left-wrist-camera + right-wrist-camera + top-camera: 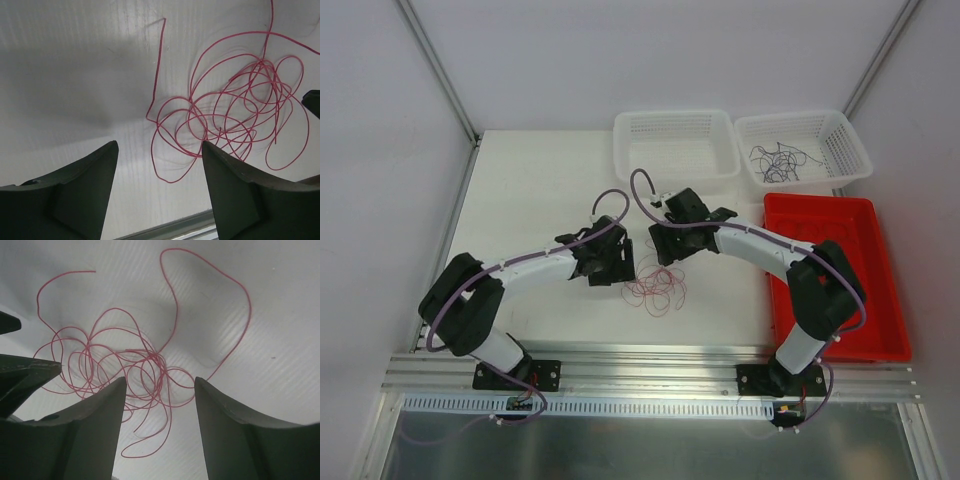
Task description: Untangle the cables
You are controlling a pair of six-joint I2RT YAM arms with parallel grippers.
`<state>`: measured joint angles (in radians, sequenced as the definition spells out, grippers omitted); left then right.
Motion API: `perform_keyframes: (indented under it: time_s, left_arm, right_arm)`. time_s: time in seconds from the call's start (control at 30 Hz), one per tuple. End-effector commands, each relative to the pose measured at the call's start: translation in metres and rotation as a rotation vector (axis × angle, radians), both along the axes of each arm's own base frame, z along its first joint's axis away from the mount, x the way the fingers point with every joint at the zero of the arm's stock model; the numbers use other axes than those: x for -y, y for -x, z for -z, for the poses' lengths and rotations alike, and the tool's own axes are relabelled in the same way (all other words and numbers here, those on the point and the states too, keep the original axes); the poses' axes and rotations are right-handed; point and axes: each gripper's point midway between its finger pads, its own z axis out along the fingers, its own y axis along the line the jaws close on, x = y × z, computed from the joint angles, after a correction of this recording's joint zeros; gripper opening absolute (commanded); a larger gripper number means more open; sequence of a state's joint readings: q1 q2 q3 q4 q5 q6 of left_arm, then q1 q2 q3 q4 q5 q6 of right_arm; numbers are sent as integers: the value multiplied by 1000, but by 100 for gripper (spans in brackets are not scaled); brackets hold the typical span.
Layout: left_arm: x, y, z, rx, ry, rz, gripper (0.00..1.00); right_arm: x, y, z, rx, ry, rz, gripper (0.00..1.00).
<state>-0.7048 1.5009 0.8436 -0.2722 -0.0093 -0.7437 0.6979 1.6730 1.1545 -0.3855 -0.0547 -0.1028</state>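
Flat white tabletop [535,190] beneath everything, between pale walls. At 3 o'clock on it, a red rectangular plastic tray [840,225], long side running toward the arm bases.

Left black-and-white jointed arm [510,275] bent in from 8 o'clock, right black-and-white jointed arm [770,245] bent in from 4 o'clock, wrists nearly meeting at the table's middle.

At 12 o'clock, a white perforated plastic basket [672,150]; just beside it at 1 o'clock, a second white perforated plastic basket [850,150], holding a small heap of dark, hair-thin curled wires [775,162].

Left gripper [160,150]: black fingers spread wide, gripping nothing, poised over the edge of the red wire tangle. Right gripper [160,382]: black fingers likewise parted, gripping nothing.

Loose tangle of hair-thin red wire [658,288] on the table's centre, at 6 o'clock of the two wrists. In the left wrist view, knotted toward 2 o'clock beyond the fingertips, one straight end reaching to 12 o'clock. In the right wrist view, knotted at centre and toward 9 o'clock, some loops showing in the gap between the fingers, one wide loop arching to 1 o'clock. Contact with either gripper impossible to tell.
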Motion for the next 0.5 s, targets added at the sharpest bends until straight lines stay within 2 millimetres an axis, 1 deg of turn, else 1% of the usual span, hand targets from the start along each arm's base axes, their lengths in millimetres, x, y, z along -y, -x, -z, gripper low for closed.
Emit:
perform_keyframes:
  time_s: [0.0,0.03,0.07,0.17,0.23,0.3,0.37,0.4,0.47]
  left_arm:
    - [15,-12,-2,19,4,-25,67]
    - [19,-13,-2,20,5,-20,65]
    - [19,-11,4,6,-5,-20,64]
    - [21,-8,11,-14,-19,-18,58]
    - [21,-5,16,-24,-28,-22,55]
    - [20,-3,22,-36,-41,-24,50]
    - [19,-3,27,-46,-55,-31,43]
    - [19,-3,29,-47,-59,-31,35]
    - [17,-4,31,-44,-73,-40,27]
  right_arm:
    - [-26,-6,-7,18,-81,-128,60]
    - [-29,-7,-7,20,-94,-134,60]
    - [-29,-8,0,8,-91,-132,60]
    - [-30,-10,9,-5,-101,-128,59]
    - [-31,-11,11,-15,-120,-126,57]
    - [-31,-10,13,-21,-133,-125,55]
    - [-32,-10,13,-23,-137,-126,52]
    - [-31,-9,12,-23,-140,-127,48]
    - [-30,-9,10,-21,-138,-127,43]
